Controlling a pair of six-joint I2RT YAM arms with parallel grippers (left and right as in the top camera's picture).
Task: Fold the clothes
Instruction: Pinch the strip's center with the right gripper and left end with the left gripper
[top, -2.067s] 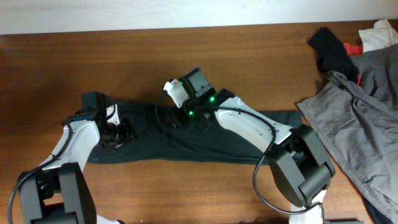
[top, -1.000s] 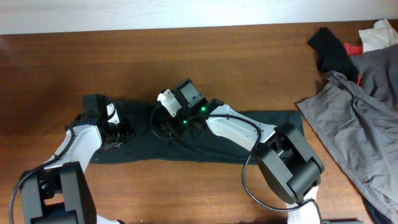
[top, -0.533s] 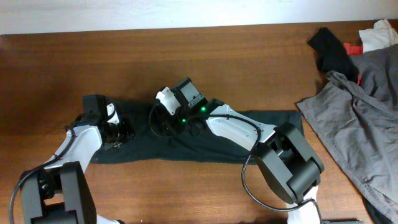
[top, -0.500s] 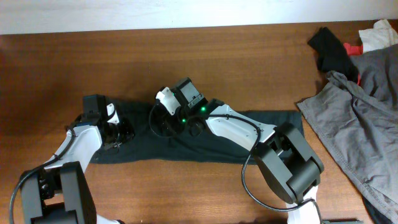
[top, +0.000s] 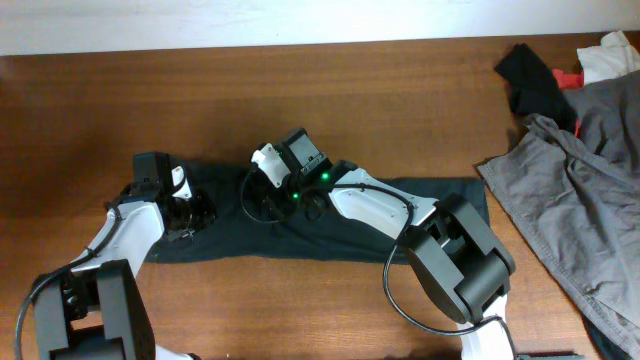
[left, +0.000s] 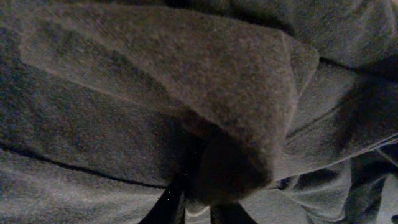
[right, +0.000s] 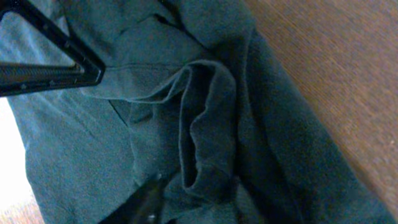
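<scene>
The clothes are a very dark green garment, lying as a long rumpled strip across the middle of the table. My left gripper is pressed onto its left end. In the left wrist view a thick bunched fold of the clothes sits pinched in the left gripper, with both black fingertips showing. My right gripper is down on the upper left part of the garment. In the right wrist view a raised ridge of the clothes runs into the right gripper; both fingertips show.
A light grey garment is spread at the right edge of the table. Behind it lie a small black cloth, a red scrap and a white piece. Bare brown wood lies behind the dark garment.
My right gripper has shifted left and down onto the garment, and its jaws have narrowed on a fold. The left gripper has stayed in place and tightened on its fold.
</scene>
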